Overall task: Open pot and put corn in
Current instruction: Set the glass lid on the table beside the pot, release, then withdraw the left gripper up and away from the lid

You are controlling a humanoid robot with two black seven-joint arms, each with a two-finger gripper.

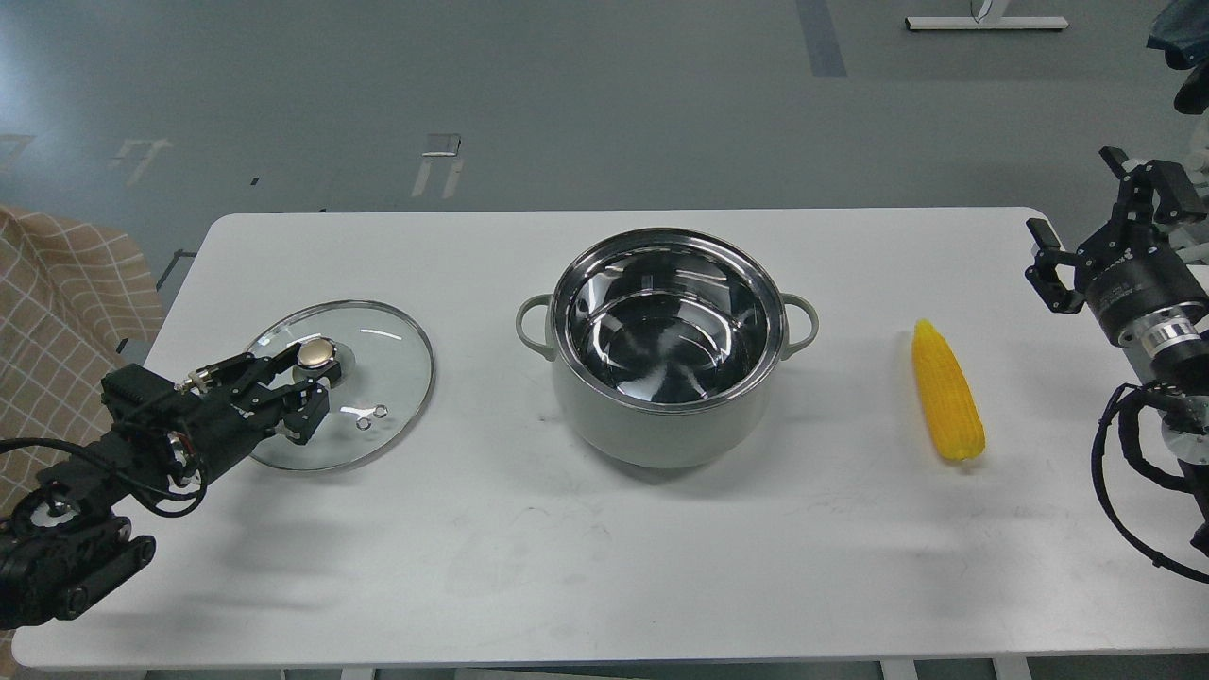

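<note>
Head view: pot uncovered mid-table, corn lying right of it, long axis near-far, nearer the spread-fingered, empty right gripper; left gripper sits around the lid knob, grip unclear.

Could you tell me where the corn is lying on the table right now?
In the head view, the corn lies on the table's right side, apart from the open pot, tapered end pointing away, near the right gripper.
</note>
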